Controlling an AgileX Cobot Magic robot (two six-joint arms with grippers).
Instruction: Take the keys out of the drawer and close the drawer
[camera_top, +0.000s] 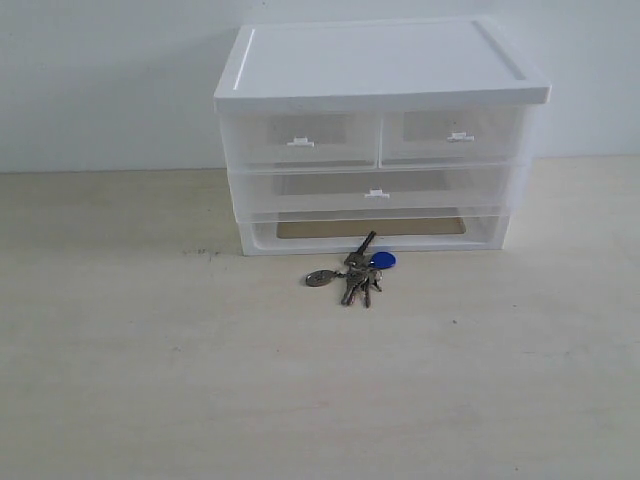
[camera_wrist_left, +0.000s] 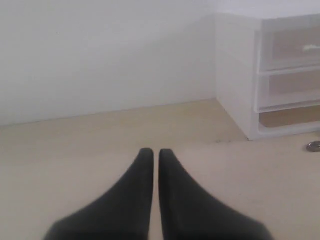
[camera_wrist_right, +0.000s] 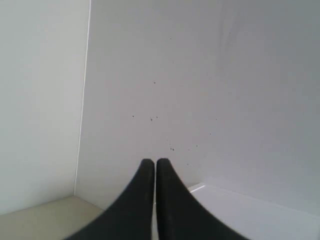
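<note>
In the exterior view I am seeing the keys (camera_top: 357, 277) lying on the table (camera_top: 150, 380) just in front of the cabinet (camera_top: 380, 65). Both small drawers, the left drawer (camera_top: 300, 140) and the right drawer (camera_top: 455, 133), are looking flush, and no arm is showing.

In the left wrist view the left gripper (camera_wrist_left: 151, 152) is hovering over bare table, fingers pressed together.

In the right wrist view the right gripper (camera_wrist_right: 149, 162) is facing a wall, fingers pressed together, empty.

I am judging the job done, so I am planning to hold both arms clear and nudge nothing.

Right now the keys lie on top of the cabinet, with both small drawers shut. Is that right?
No. The keys lie on the table in front of the cabinet, as the exterior view shows. Both small drawers are shut.
</note>
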